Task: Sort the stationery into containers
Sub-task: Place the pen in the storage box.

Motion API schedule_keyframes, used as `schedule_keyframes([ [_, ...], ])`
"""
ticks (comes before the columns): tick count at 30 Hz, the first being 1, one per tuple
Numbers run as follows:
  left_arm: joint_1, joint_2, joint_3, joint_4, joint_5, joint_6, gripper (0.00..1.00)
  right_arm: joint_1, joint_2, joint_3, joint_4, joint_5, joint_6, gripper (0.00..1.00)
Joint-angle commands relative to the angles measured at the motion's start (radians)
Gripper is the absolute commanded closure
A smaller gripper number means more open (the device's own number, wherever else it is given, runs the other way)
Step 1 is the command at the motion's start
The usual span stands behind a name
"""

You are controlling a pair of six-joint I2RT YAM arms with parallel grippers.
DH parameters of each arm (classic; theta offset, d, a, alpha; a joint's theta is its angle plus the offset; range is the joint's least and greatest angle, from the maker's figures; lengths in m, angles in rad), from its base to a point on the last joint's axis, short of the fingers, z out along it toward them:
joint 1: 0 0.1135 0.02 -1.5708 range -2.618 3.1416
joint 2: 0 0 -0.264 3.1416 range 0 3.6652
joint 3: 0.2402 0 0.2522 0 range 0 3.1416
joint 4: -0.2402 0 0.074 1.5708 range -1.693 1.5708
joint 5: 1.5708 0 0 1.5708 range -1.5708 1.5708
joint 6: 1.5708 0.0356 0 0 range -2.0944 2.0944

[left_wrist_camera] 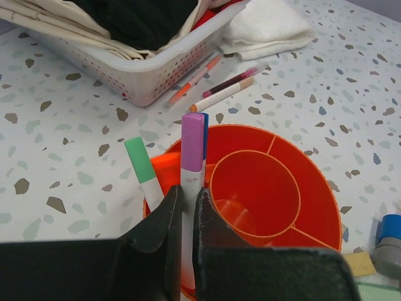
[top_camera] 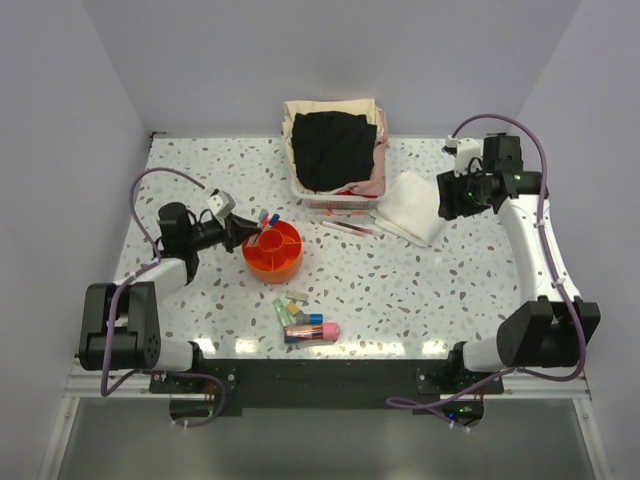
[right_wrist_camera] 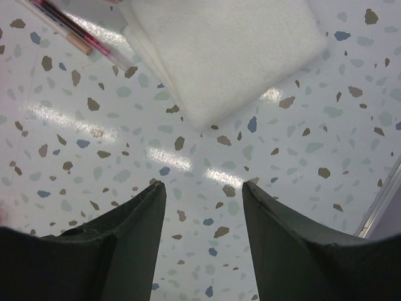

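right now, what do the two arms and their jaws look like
The left arm and right arm match: white links between blocky black joints, with a small white mount near each wrist. Each carries a looping purple cable. The jaws are matte black wedges tapering to their tips.

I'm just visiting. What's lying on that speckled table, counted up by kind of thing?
Orange tray: 1
White basket: 1
Folded white cloth: 1
Pens upright at the tray: 4 (green-capped pen, purple-capped pen, blue-capped pen, orange-capped pen)
Pens lying by the basket: 3
Small pieces in the near pile: too small to count
Total counted: 10
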Motion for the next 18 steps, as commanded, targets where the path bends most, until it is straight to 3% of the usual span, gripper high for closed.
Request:
schedule_keyframes([
  [1,0.012,0.008,0.005,0.019,0.012,0.045,1.00,-0.003,0.009,0.032,0.000,0.011,-0.012,0.44],
  [4,0.013,0.016,0.047,-0.126,-0.012,0.129,0.98,-0.005,0.017,0.039,0.003,0.010,-0.011,0.44],
  [12,0.013,-0.004,0.045,-0.208,-0.017,0.177,0.94,-0.003,0.011,0.012,0.023,0.002,-0.001,0.44],
  [18,0.013,-0.044,0.090,-0.227,-0.020,0.174,0.70,-0.005,-0.003,-0.005,0.029,0.001,0.000,0.44],
])
